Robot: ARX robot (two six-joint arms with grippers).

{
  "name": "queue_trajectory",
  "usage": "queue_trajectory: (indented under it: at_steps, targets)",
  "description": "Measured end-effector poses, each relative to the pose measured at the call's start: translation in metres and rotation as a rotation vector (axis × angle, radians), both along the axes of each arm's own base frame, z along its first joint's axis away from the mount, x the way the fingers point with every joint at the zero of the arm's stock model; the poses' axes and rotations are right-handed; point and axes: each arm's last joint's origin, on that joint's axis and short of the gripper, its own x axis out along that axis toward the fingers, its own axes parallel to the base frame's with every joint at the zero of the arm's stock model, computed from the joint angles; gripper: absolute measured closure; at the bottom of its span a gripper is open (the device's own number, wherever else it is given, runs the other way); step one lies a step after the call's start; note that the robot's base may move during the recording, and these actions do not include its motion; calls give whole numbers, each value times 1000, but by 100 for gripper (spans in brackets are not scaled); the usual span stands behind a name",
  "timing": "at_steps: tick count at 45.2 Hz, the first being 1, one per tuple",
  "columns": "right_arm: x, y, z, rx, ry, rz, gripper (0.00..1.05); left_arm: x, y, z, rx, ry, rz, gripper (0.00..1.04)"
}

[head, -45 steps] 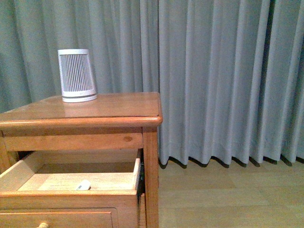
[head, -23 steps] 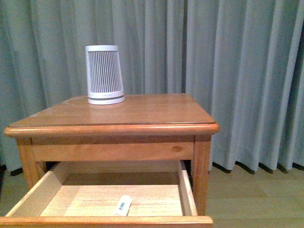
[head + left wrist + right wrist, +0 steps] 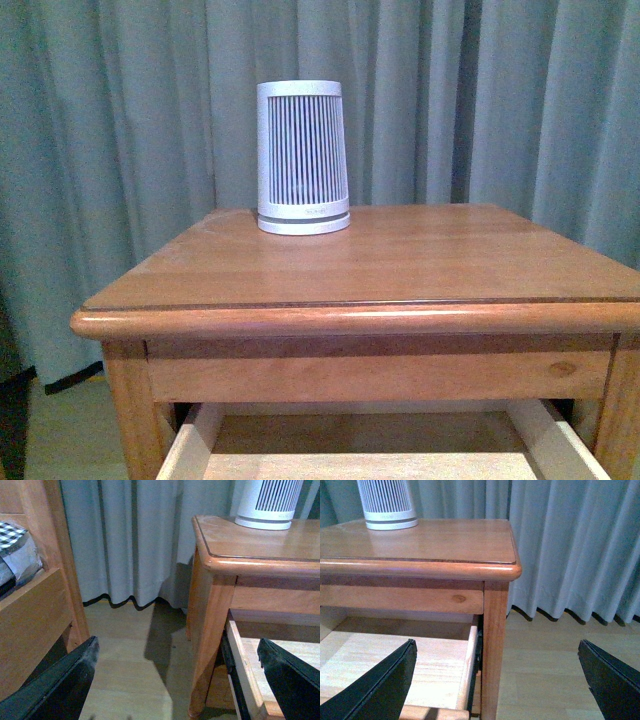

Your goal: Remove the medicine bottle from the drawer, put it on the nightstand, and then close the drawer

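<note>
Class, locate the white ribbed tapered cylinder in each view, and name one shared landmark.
Front view: the white ribbed tapered cylinder stands whole on the orange-brown wooden nightstand, toward its back.
Left wrist view: only its lower part shows.
Right wrist view: likewise.
Shared landmark: the nightstand's rounded top edge.

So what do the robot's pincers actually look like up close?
Only the tips show. The left pincer and right pincer each have two flat, matte black fingers shaped like pointed wedges, with slightly scuffed greyish edges. No cables, markings or arm sections are visible, and the front view shows no arms at all.
</note>
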Motion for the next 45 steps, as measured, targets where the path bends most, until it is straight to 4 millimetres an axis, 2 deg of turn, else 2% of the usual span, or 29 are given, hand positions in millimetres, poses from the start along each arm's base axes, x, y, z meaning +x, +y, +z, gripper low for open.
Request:
queue_trajectory:
  at_steps: [6,12,18,21,23,27,30,39,45]
  targets:
    - [0,0,0,0,-2,-10,7,0,0,0,0,0,1,7]
    - [10,3,15,31,-92,-201,7,0,0,0,0,0,0,7]
    - [32,12,41,45,-23,-213,7,0,0,0,0,0,0,7]
    - [58,24,55,59,120,-168,7,0,0,0,0,0,0,7]
    - [71,34,58,68,218,-142,7,0,0,0,0,0,0,7]
    - [95,58,52,80,421,-83,7,0,0,0,0,0,0,7]
    - [106,73,46,78,509,-67,7,0,0,0,0,0,0,7]
    - [133,109,25,40,630,-31,7,0,0,0,0,0,0,7]
    - [152,119,8,34,678,-43,7,0,0,0,0,0,0,7]
